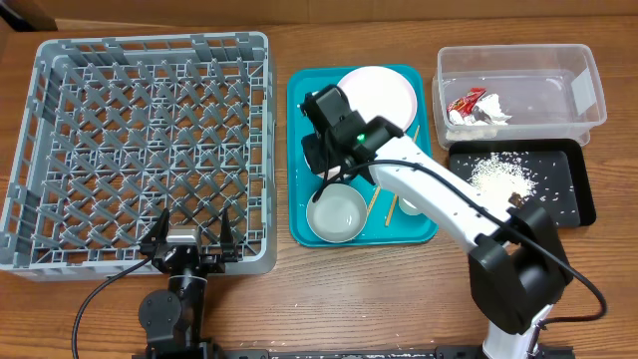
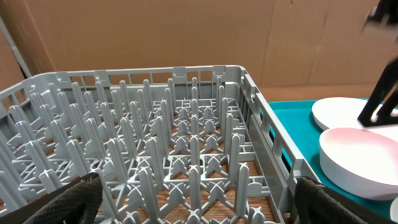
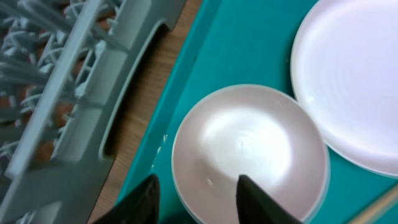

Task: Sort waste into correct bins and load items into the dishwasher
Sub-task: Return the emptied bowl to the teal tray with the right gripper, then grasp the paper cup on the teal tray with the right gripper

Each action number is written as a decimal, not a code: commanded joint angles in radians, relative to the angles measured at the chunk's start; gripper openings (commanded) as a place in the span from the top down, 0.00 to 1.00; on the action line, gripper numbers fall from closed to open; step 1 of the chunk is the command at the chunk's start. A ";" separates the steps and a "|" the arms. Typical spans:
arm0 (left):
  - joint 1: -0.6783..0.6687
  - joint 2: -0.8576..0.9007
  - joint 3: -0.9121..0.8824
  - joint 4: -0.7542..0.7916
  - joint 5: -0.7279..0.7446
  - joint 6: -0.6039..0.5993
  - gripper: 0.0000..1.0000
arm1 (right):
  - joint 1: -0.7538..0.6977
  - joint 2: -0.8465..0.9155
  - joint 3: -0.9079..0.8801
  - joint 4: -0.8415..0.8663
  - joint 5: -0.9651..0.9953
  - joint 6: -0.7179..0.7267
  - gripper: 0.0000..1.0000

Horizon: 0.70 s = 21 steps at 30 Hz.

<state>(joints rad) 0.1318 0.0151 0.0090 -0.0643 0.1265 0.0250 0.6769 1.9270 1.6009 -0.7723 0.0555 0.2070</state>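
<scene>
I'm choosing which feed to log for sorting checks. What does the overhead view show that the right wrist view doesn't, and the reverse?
Only overhead: the clear tub holding the red wrapper and napkin, the black tray with rice, and the open left gripper. Only right wrist: that the right gripper is open, its tips over a white bowl; overhead, the arm hides this. Both: the grey dish rack, teal tray and white plate.
</scene>
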 commanded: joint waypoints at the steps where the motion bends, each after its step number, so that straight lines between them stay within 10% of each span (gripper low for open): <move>1: 0.005 -0.011 -0.004 -0.003 -0.004 -0.010 0.00 | 0.001 -0.094 0.104 -0.097 -0.004 0.077 0.56; 9: 0.005 -0.011 -0.004 -0.003 -0.004 -0.010 0.00 | -0.092 -0.113 0.144 -0.426 0.007 0.291 0.56; 21: 0.005 -0.011 -0.004 -0.003 -0.003 -0.010 0.00 | -0.137 -0.112 0.019 -0.465 0.092 0.291 0.50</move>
<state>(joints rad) 0.1318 0.0151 0.0090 -0.0647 0.1265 0.0250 0.5613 1.8198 1.6485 -1.2354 0.0879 0.4839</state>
